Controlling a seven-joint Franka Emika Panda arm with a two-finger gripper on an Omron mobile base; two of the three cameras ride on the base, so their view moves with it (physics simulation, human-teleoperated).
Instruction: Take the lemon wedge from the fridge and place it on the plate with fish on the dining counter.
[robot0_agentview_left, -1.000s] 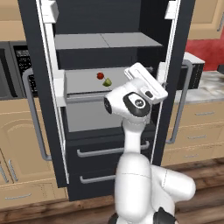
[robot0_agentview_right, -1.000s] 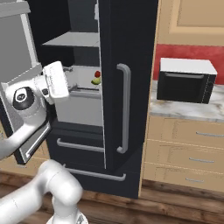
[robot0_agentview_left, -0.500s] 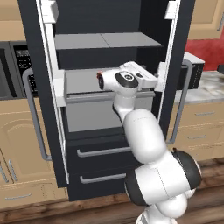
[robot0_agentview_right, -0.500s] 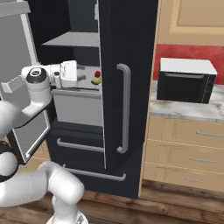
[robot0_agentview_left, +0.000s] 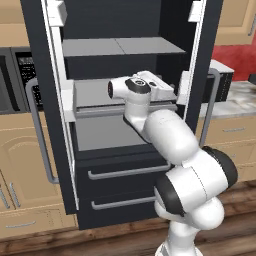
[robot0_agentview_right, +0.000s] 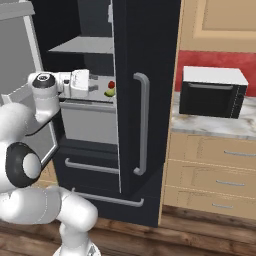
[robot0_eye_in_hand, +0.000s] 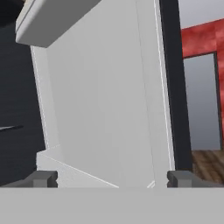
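Wooden floorboards and tan cabinets are framing a tall black French-door fridge (robot0_agentview_left: 125, 165) with long grey bar handles, its doors standing open on a grey-white interior.

Two-finger gripper (robot0_eye_in_hand: 111, 178) is sitting inside the fridge at middle-shelf height, its dark finger tips (robot0_eye_in_hand: 43, 178) spread wide apart with nothing between them. Hand camera is looking at a pale inner fridge wall, with a strip of red wall and wood floor past the dark door edge.

White hand (robot0_agentview_right: 80, 83) is pointing toward the shelf's right end in the right base view. Tiny yellow-green lemon wedge (robot0_agentview_right: 109, 92) is lying on that shelf just beyond the hand, beside a small red round fruit (robot0_agentview_right: 111, 84); whether the two are touching is hard to say at this size.

White arm (robot0_agentview_left: 165, 135) is reaching up and forward from the base into the opening.

Black microwave (robot0_agentview_right: 212, 92) is resting on a marble counter (robot0_agentview_right: 210, 124) to the right of the fridge.
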